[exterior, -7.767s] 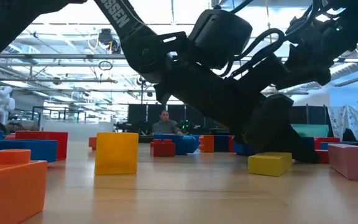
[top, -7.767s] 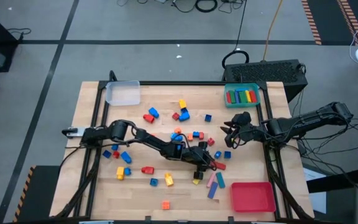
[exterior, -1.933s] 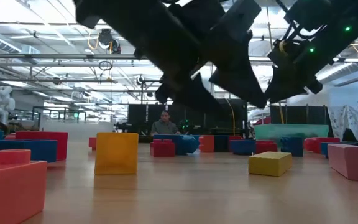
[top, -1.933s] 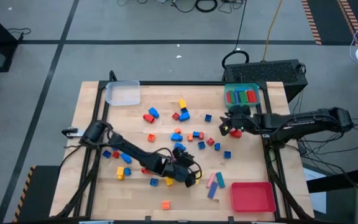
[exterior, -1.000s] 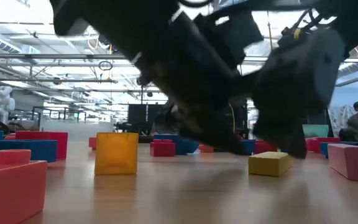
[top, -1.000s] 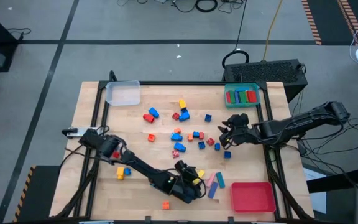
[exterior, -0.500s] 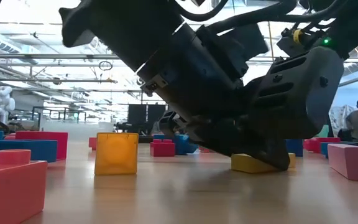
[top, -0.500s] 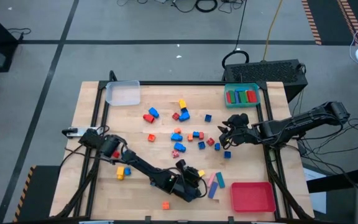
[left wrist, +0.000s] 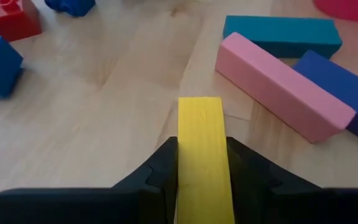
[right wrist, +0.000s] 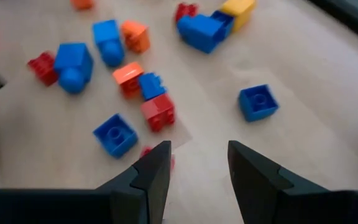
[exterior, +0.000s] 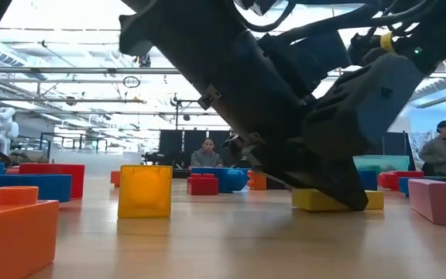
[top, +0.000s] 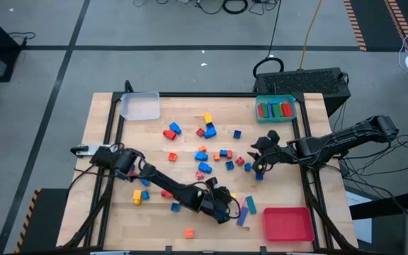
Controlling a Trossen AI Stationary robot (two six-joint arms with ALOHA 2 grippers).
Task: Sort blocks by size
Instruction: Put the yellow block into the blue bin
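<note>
**Yellow bar held near the long-bar group; most bricks unsorted**

A long yellow plastic bar [left wrist: 200, 155] was clamped between the fingers of the left gripper [top: 225, 207], low over the wooden bench [top: 105, 149], just beside the pink bar [left wrist: 283, 85]. The right gripper [top: 258, 164] was held with fingers parted and empty. Several coloured bars lay in the teal tray [top: 275, 109]; the clear tray [top: 140, 106] and red tray [top: 288, 224] appeared unfilled. Most scattered small bricks [top: 205, 151] remained unsorted.
</note>
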